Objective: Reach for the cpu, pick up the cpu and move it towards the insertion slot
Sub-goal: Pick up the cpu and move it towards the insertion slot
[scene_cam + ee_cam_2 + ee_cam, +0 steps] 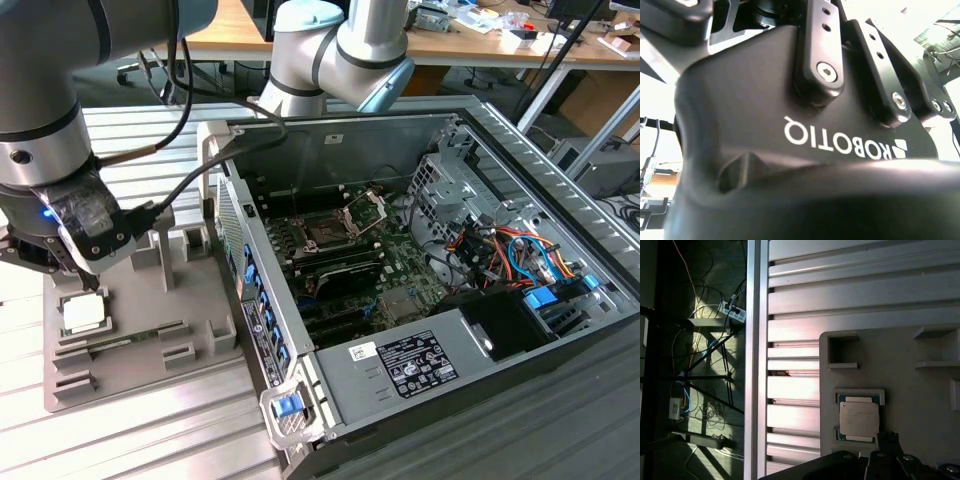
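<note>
The cpu point(83, 313), a small whitish-silver square, lies flat in a recess of the grey tray point(150, 340) at the exterior view's left. My gripper point(58, 262) hangs just above it and slightly off towards its far edge in the exterior view, apart from it. In the first wrist view the cpu point(858, 419) sits in its tray pocket, with the dark gripper point(888, 455) at the picture's edge close beside it. The insertion slot point(326, 232), a dark square socket with a raised silver frame, is on the motherboard inside the open computer case. The second wrist view has the gripper's black body point(790, 125) up close.
The open computer case point(400, 370) stands to the exterior view's right of the tray, its side wall point(250, 290) between tray and motherboard. Coloured cables point(510, 250) and a drive cage point(440, 175) crowd its far side. Past the ribbed table's edge point(754, 360) is floor with wires.
</note>
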